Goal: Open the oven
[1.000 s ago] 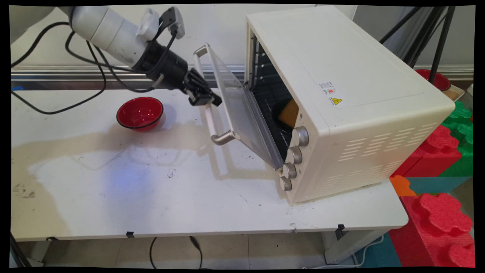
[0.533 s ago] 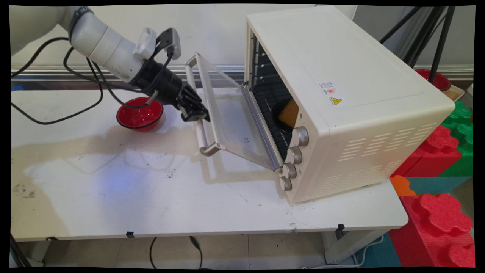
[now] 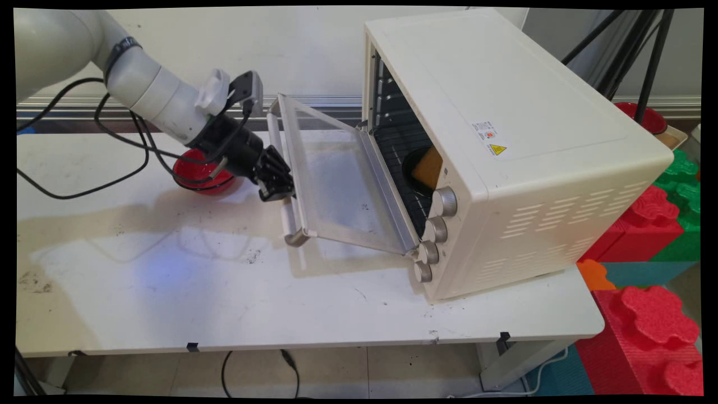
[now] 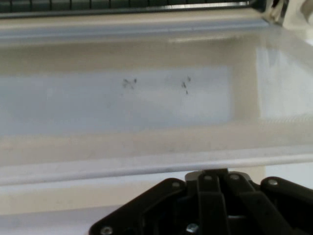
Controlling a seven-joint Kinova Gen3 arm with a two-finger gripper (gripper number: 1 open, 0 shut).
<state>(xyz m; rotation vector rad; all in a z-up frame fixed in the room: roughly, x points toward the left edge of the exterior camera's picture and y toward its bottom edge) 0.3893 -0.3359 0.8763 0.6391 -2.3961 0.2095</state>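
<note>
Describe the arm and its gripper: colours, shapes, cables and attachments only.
The arm is made of white, rounded tubular links with a dark band around one. Black cables loop loosely beneath it. A small grey camera box sits by the wrist. The gripper is black, with a jointed, bolted linkage.

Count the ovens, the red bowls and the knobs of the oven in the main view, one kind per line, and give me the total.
Oven: 1
Red bowls: 2, one beside the arm, one behind the oven at the right
Oven knobs: 4
Total: 7
</note>
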